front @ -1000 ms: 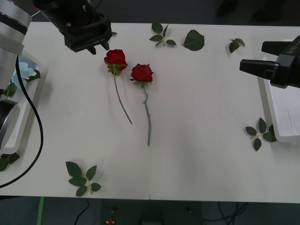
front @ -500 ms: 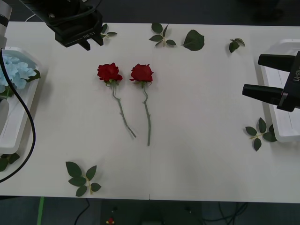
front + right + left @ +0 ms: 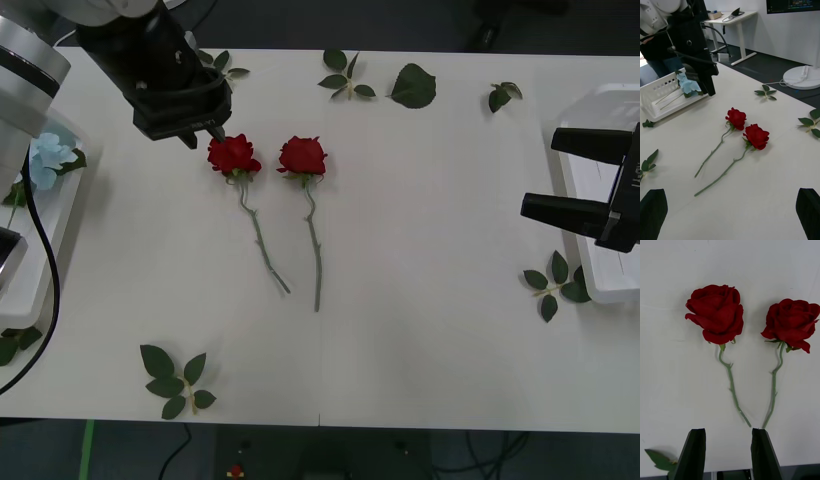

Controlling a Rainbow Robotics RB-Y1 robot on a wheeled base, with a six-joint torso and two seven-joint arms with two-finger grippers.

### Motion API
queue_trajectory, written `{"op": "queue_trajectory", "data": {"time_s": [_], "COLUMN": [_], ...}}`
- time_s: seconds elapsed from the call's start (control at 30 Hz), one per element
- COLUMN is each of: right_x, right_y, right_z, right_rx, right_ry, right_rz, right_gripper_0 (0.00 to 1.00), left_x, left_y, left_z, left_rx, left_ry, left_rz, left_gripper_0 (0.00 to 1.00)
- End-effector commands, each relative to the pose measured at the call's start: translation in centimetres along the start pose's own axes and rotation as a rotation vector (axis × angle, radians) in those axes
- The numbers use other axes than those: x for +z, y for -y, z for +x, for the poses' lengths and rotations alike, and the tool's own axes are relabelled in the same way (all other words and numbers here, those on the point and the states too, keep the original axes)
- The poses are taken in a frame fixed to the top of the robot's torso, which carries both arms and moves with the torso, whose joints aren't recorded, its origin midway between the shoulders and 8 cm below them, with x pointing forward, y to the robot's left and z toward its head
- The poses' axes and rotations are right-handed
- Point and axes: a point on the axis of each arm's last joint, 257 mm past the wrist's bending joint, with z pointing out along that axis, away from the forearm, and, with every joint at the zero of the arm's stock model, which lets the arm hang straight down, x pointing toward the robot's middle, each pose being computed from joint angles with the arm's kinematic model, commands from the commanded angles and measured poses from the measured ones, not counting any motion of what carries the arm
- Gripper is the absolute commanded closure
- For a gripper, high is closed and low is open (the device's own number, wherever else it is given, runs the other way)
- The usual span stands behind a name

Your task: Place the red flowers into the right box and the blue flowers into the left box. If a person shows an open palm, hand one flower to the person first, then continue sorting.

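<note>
Two red flowers lie side by side on the white table, heads away from me: the left rose [image 3: 232, 155] [image 3: 717, 313] [image 3: 736, 118] and the right rose [image 3: 302, 155] [image 3: 790, 322] [image 3: 757, 135]. My left gripper [image 3: 203, 133] [image 3: 728, 453] hovers just beyond the left rose's head, open, nothing between its black fingers. My right gripper [image 3: 542, 175] [image 3: 730, 217] hangs open in front of the right box [image 3: 600, 290]. A blue flower [image 3: 45, 155] [image 3: 687, 84] lies in the left box [image 3: 40, 270] [image 3: 662, 92].
Loose green leaf sprigs lie scattered: three and a single leaf along the far edge [image 3: 345, 75] [image 3: 413, 87] [image 3: 505, 95], one beside the right box [image 3: 555, 280], one near the front left [image 3: 175, 380]. Bare table stretches between the roses and the right box.
The left rose dropped from a tilted spot under the left gripper to lie beside the other. The left gripper pulled back, then came down near its head. The right gripper shifted slightly toward me.
</note>
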Motion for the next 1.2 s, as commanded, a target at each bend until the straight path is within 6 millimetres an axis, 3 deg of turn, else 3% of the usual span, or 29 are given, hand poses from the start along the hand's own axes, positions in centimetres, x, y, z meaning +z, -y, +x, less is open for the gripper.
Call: {"op": "queue_trajectory", "data": {"time_s": [0.03, 0.2, 0.37, 0.57, 0.9, 1.2], "right_x": [-0.5, -0.6, -0.6, -0.6, -0.6, -0.6], "right_y": [-0.4, -0.5, -0.5, -0.6, -0.6, -0.7], "right_z": [0.2, 0.3, 0.3, 0.3, 0.4, 0.4], "right_rx": [-0.063, -0.06, -0.056, -0.055, -0.052, -0.051], "right_ry": [-0.037, -0.038, -0.036, -0.036, -0.037, -0.036], "right_rz": [-0.009, -0.01, -0.011, -0.012, -0.013, -0.014], "right_gripper_0": [0.0, 0.0, 0.0, 0.0, 0.0, 0.0], "left_x": [4.6, 10.0, 12.7, 14.7, 16.5, 18.1], "left_y": [-3.5, -5.3, -6.4, -6.0, -2.0, -0.6], "left_z": [0.1, 0.3, 0.3, 0.8, 2.0, 3.1], "left_rx": [-0.028, -0.034, -0.073, -0.083, -0.069, -0.034], "left_ry": [0.027, 0.066, 0.104, 0.134, 0.134, 0.148], "left_rz": [-0.064, -0.11, -0.128, -0.126, -0.013, 0.008], "left_gripper_0": [0.67, 0.67, 0.67, 0.67, 0.67, 0.67]}}
